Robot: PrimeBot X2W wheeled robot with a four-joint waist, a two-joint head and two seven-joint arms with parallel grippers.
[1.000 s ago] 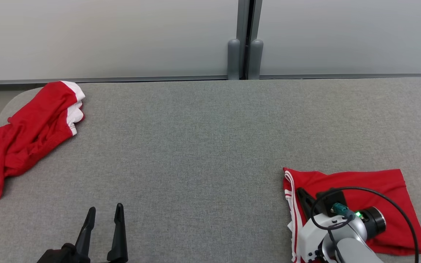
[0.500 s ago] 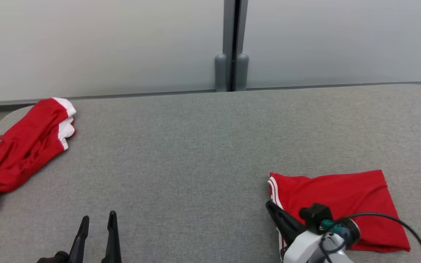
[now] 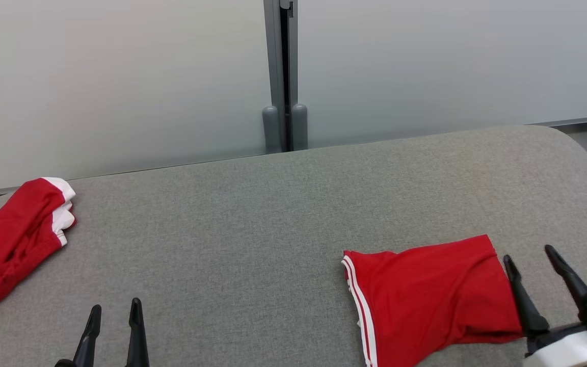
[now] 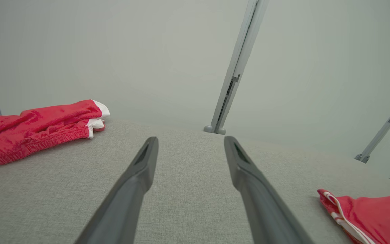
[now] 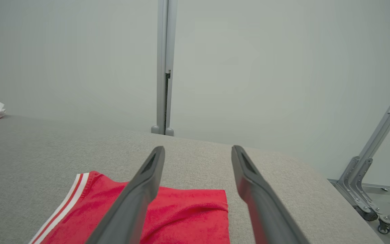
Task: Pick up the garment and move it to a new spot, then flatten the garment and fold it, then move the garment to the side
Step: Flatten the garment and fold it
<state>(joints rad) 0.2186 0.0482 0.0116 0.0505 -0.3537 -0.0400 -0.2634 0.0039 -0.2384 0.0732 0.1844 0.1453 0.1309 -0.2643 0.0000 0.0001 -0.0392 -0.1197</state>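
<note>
**Two pincers spread and empty; folded red garment lies at the right of the worktop**

Right pincer [image 3: 529,255] sits at the lower right of the head view, its two dark fingers spread wide and pinching nothing. Its inner finger runs just beside the right edge of the folded red garment [image 3: 426,293]. The right wrist view shows that finger passing over the cloth, clear above it and not touching. Left pincer [image 3: 115,306] waits at the lower left, fingers also spread and empty, well apart from any cloth.

The folded red garment lies flat on the right part of the grey fabric worktop [image 3: 252,219]. It forms a rough rectangle with white stripes along its left edge and a slightly uneven lower edge.

Far across the worktop, at its left edge, a crumpled red garment [image 3: 13,244] with white trim lies in a heap. Behind the worktop stand pale wall panels [image 3: 120,76] joined by a grey post [image 3: 283,76].

Judged from this layout, the garment on the right looks flattened, folded and set to the side, so its steps seem finished or nearly so. The crumpled one, if the task covers it, appears to be what is left, with none of its steps begun.
</note>
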